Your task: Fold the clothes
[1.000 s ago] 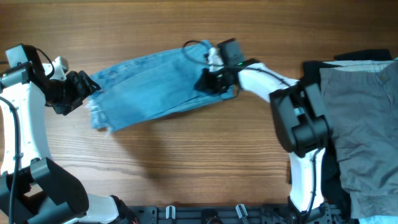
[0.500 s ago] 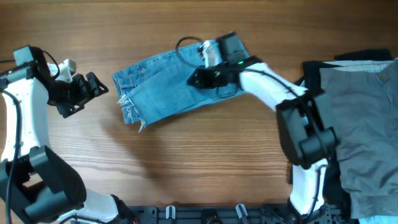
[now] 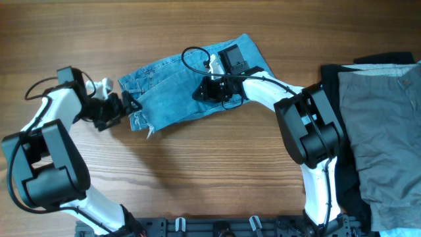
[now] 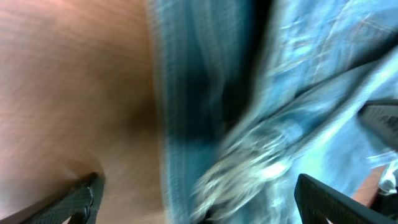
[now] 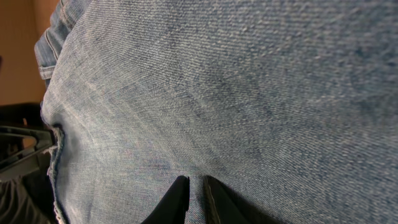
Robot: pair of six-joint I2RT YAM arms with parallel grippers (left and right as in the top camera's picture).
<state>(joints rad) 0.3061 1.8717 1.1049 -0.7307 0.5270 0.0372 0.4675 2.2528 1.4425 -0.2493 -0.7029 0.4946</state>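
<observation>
The light-blue jeans [image 3: 168,92] lie folded into a short bundle at the table's top middle, frayed hems at the lower left. My left gripper [image 3: 129,105] is open at that frayed edge. The blurred left wrist view shows its fingers [image 4: 199,202] wide apart with denim and fringe [image 4: 249,106] between them. My right gripper [image 3: 209,90] rests on top of the bundle's right half. In the right wrist view its fingers [image 5: 196,196] are nearly together, slightly open on the denim [image 5: 249,81].
A pile of other clothes lies at the right edge: a grey garment [image 3: 378,125] on top of a black one [image 3: 348,191]. The wooden table [image 3: 197,178] is bare in front of the jeans.
The left gripper let go of the hem, then came in again to the frayed edge. The frayed end of the jeans slid right, bunching them shorter.
</observation>
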